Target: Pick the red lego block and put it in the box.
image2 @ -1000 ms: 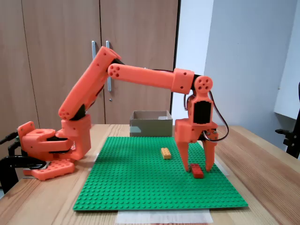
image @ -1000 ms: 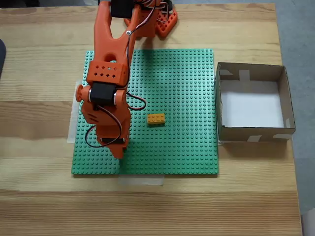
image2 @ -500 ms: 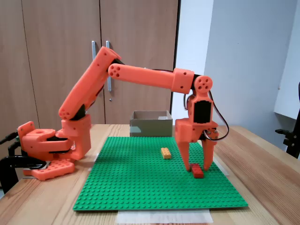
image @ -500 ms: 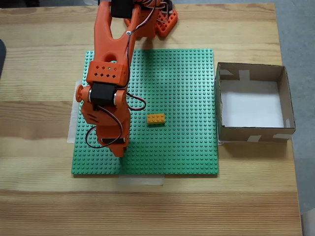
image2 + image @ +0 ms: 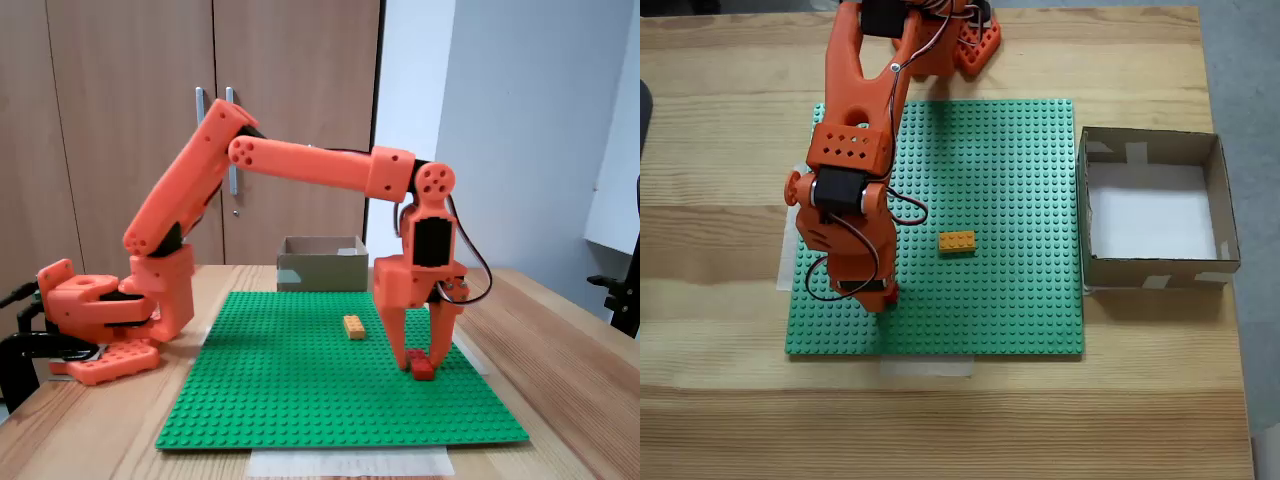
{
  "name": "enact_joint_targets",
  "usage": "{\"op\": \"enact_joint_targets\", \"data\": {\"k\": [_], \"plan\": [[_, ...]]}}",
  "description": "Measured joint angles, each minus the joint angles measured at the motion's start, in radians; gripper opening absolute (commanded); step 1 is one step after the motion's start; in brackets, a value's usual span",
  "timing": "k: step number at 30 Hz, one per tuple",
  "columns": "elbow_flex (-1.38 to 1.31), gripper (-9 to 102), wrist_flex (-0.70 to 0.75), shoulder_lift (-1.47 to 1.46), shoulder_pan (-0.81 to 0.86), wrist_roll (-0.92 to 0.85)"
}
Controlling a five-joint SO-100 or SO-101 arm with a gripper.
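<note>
While the orange arm reaches out over the green studded baseplate [image 5: 330,385], its gripper [image 5: 418,358] points straight down with a finger on each side of the red lego block [image 5: 421,367]. The brick sits on the plate near its front right corner in the side-on fixed view, and the jaws are closing on it, a grasp about to be taken, the brick not yet lifted. The vertical pose probably suits a clean pull off the studs. In the top-down fixed view the arm covers the brick, though the gripper [image 5: 878,297] shows near the plate's lower left. That view shows the cardboard box [image 5: 1152,268] open, beside the plate's right edge, and a yellow-orange brick [image 5: 957,241] mid-plate.
</note>
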Motion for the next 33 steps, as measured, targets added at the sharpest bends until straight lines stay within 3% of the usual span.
{"op": "enact_joint_targets", "data": {"k": [17,33], "plan": [[-0.003,-1,0.014,0.000,-0.002,-0.018],[0.103,0,0.067,0.273,0.017,-0.009]]}}
